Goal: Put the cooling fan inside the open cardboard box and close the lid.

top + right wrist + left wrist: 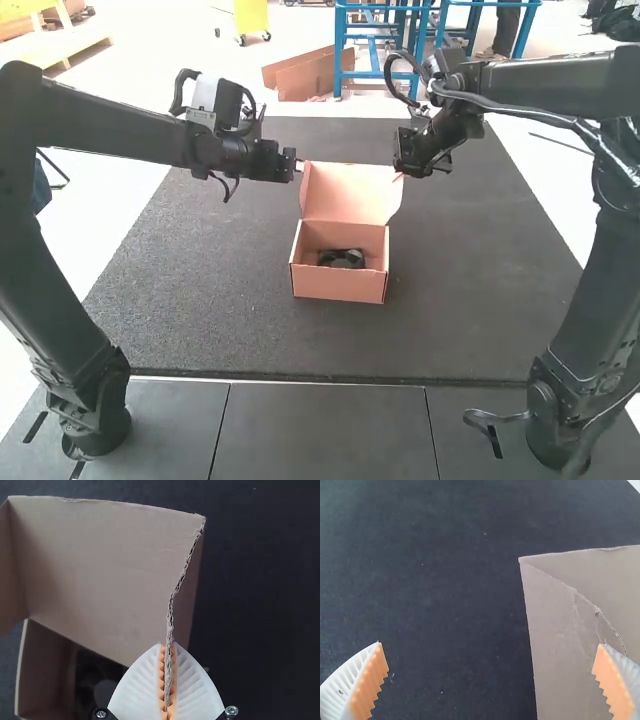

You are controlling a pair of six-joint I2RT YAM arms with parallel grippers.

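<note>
Looking down on the dark surface [200, 260], we see the cooling fan [342, 258] lying inside the cardboard box [338, 282], whose lid [350, 195] stands upright along the far side. Our right pincer [167, 655] is pinched tight on the ragged side edge of the lid. Our left pincer [489, 647] gapes wide with nothing in it, just beside the lid's opposite upper corner.
</note>
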